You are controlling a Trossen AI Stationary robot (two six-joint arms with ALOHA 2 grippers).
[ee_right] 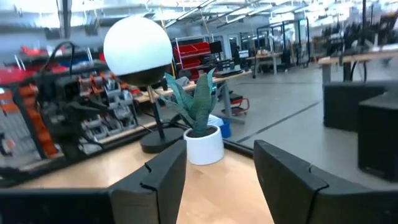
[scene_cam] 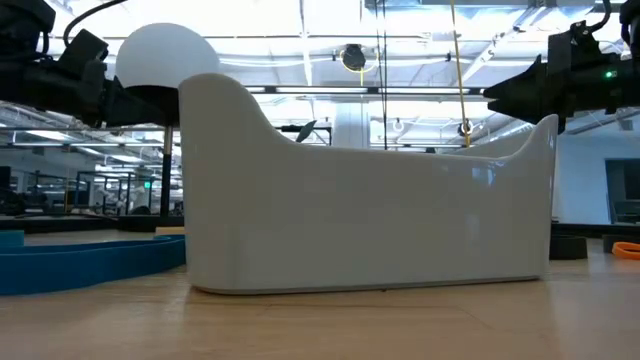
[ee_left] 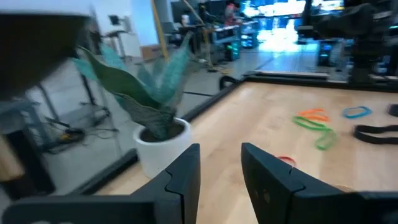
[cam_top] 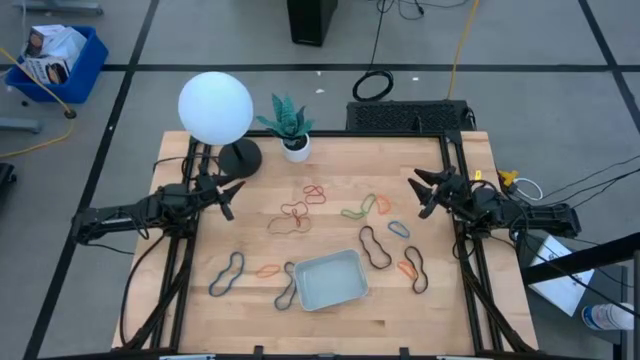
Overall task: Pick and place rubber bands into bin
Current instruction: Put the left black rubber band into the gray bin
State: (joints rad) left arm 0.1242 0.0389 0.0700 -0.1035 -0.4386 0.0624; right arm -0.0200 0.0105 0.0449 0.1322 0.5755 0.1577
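High view: the bin [cam_top: 329,279] sits at the near centre of the surface [cam_top: 330,175], with rubber bands [cam_top: 377,248] scattered around it. The left end effector [cam_top: 229,194] and right end effector [cam_top: 424,193] hover open, holding nothing. Low view: the bin wall fills the middle of the frame. No legible writing.

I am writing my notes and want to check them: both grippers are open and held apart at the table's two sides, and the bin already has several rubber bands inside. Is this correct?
Not quite. In the high view the bin is empty; the rubber bands all lie on the table around it. The rest holds: the left gripper and right gripper are open at opposite sides.
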